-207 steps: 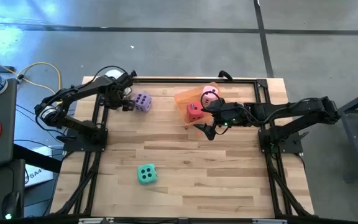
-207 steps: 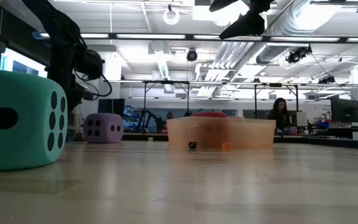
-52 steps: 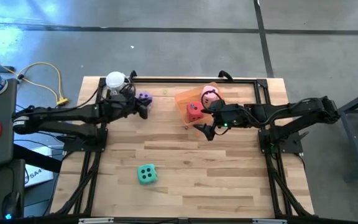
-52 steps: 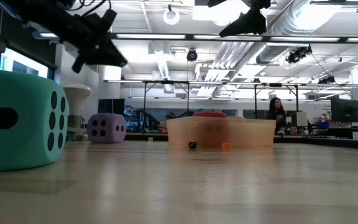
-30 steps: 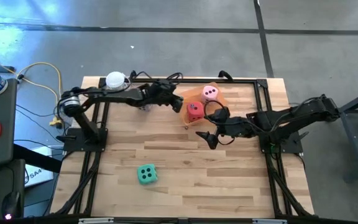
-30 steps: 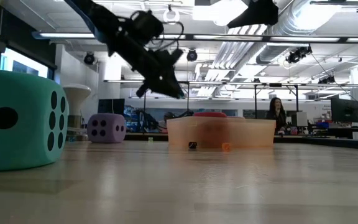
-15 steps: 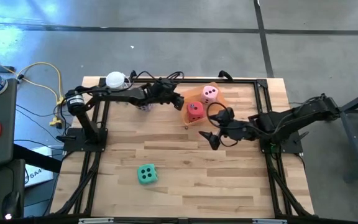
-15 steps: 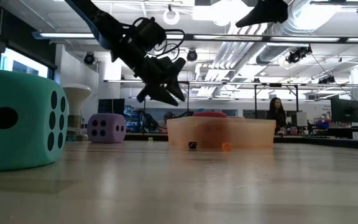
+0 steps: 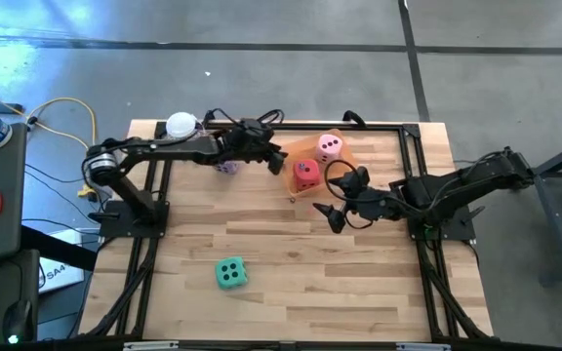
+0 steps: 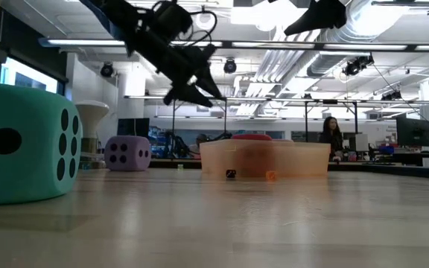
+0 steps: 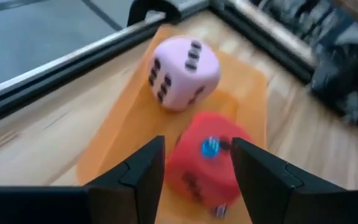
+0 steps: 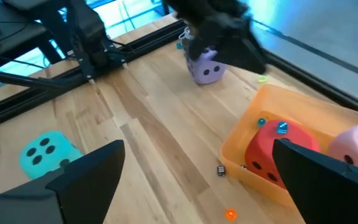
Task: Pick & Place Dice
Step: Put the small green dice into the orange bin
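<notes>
up near the desk's [image 9: 291, 273] far edge, the left end effector [image 9: 273, 154] hangs in the air between the purple die [image 9: 226, 166] and the orange tray [image 9: 283, 154], its fingers [image 11: 143, 177] parted a moderate way with nothing between them. its wrist view looks past those fingers at the red die [image 11: 201, 165] and the pink die [image 11: 179, 71], both lying in the tray, the pink one toward the far edge and the red one on the nearer side.

the purple die rests on the desk just beside the left arm, close to the far edge and left of the tray, near a white round-topped cup [image 9: 180, 125] at the far left corner. the green-teal die [image 9: 229, 273] sits alone well toward the near edge, left of the middle.

the right end effector [image 9: 334, 207] hovers off the desk just on the near side of the tray, spread wide and holding nothing. a few tiny bits [image 12: 230, 214] lie on the wood by the tray's near wall; what they are cannot be told. in the low view a person [image 10: 334, 138] shows far back in the room.
</notes>
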Robot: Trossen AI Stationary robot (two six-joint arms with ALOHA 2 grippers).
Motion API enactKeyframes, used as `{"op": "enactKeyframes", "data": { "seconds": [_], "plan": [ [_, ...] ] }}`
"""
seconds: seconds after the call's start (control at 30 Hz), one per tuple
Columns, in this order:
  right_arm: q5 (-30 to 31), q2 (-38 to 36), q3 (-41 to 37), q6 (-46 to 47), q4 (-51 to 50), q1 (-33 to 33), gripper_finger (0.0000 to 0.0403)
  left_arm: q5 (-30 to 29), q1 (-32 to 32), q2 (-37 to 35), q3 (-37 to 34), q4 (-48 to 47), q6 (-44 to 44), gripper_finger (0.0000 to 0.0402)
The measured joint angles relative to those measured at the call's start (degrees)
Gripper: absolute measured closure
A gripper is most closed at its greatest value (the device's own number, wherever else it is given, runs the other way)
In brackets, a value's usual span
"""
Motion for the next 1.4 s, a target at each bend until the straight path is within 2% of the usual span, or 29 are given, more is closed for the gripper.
{"op": "enactKeyframes", "data": {
  "seconds": [0.1, 0.23, 0.3, 0.5, 0.73, 0.83, 0.93, 1.1, 1.27, 1.4],
  "plan": [
    [0.7, 0.0, 0.0, -0.2, -0.4, -0.7, 0.0003, -3.0, 0.2, -3.4, 0.0, -7.1, 1.1, 0.0225],
    [0.8, 0.0, 0.0, -1.5, -0.4, -1.4, 0.0003, -11.7, 1.9, -5.4, 0.0, -16.2, -5.1, 0.0225],
    [0.7, 0.0, 0.0, -1.6, -0.3, -1.8, 0.0003, -13.0, 3.1, -5.4, 0.0, -18.5, -6.1, 0.0225],
    [0.6, 0.0, 0.0, -3.1, 0.8, -2.3, 0.0003, -12.9, 5.3, -2.3, 1.3, -19.8, -7.8, 0.0225],
    [0.3, 0.0, 0.0, -3.1, 0.9, -2.3, 0.0003, -12.5, 8.0, 6.4, 12.9, -30.2, -7.6, 0.0225],
    [0.3, 0.0, 0.0, -2.9, 0.8, -2.3, 0.0003, -9.1, 9.5, 11.1, 17.0, -32.5, -7.5, 0.0225],
    [-0.2, 0.0, 0.0, -2.7, 0.3, -2.2, 0.0003, -8.6, 10.4, 15.6, 19.6, -34.9, -7.3, 0.0225],
    [-1.0, 0.0, 0.0, 0.1, -1.9, -2.2, 0.0003, -10.1, 11.1, 19.3, 21.0, -35.2, -6.2, 0.0225],
    [-0.8, 0.0, 0.0, 1.6, -3.2, -2.2, 0.0003, -14.2, 11.1, 19.4, 21.1, -33.0, -3.7, 0.0225],
    [-0.7, 0.0, 0.0, 1.8, -3.4, -2.2, 0.0003, -14.3, 11.7, 20.1, 21.1, -32.7, -3.7, 0.0225]
  ]
}}
